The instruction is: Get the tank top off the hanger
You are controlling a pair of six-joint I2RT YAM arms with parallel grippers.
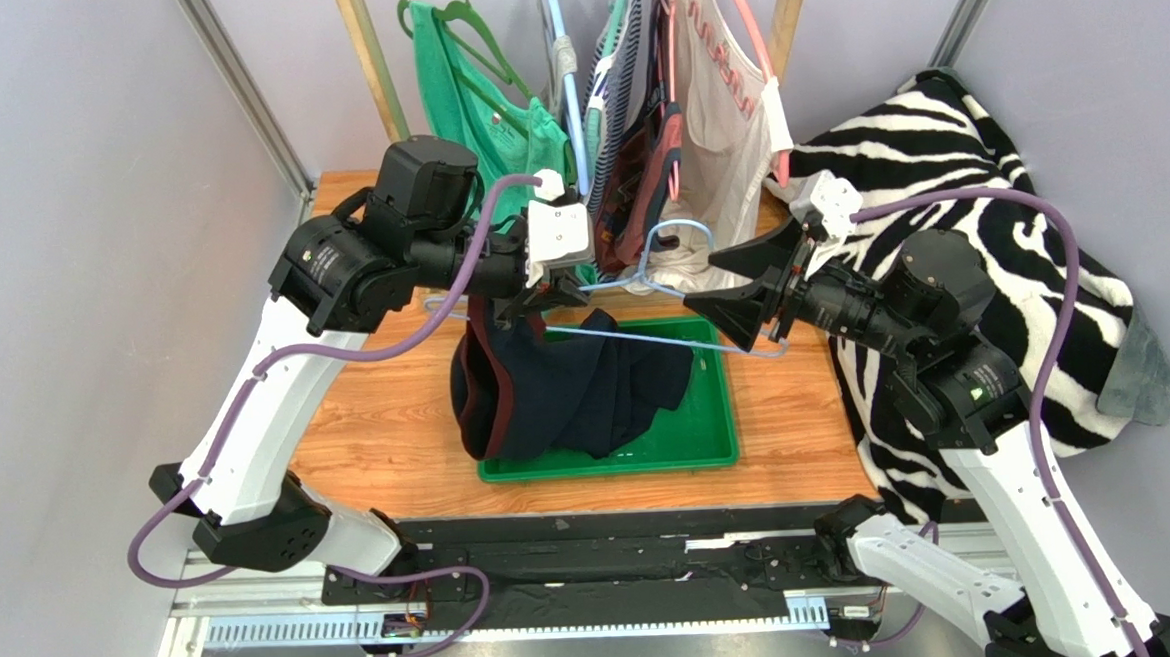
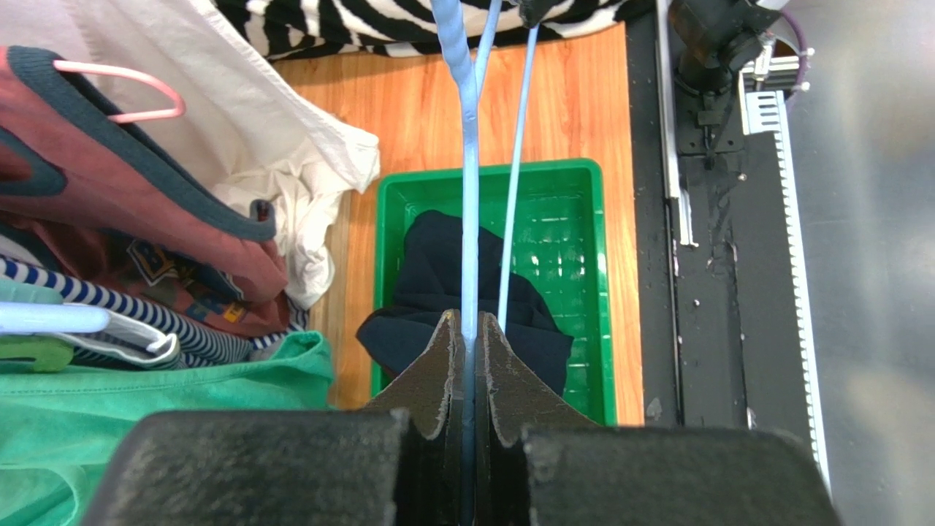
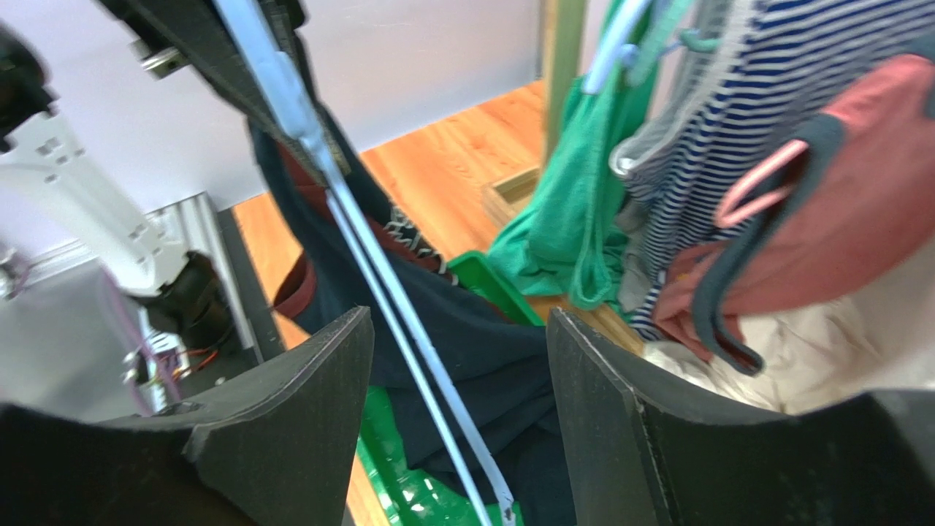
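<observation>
A dark navy tank top (image 1: pixel 572 389) with maroon trim hangs from the left end of a light blue hanger (image 1: pixel 667 342) and droops into the green tray (image 1: pixel 710 450). My left gripper (image 1: pixel 536 279) is shut on the hanger; in the left wrist view its jaws (image 2: pixel 469 329) pinch the blue bar (image 2: pixel 472 164), with the tank top (image 2: pixel 445 285) below. My right gripper (image 1: pixel 762 292) is open at the hanger's right end. In the right wrist view the hanger bars (image 3: pixel 384 285) run between its spread fingers (image 3: pixel 296 416) without touching, and the tank top (image 3: pixel 483 362) lies behind.
A rack at the back holds a green top (image 1: pixel 497 116), a striped top (image 1: pixel 615 72), a maroon top (image 1: pixel 650 160) and a white top (image 1: pixel 722 96) on hangers. A zebra-print blanket (image 1: pixel 992 232) lies at the right. The wooden table (image 1: pixel 386 429) ends at a black rail in front.
</observation>
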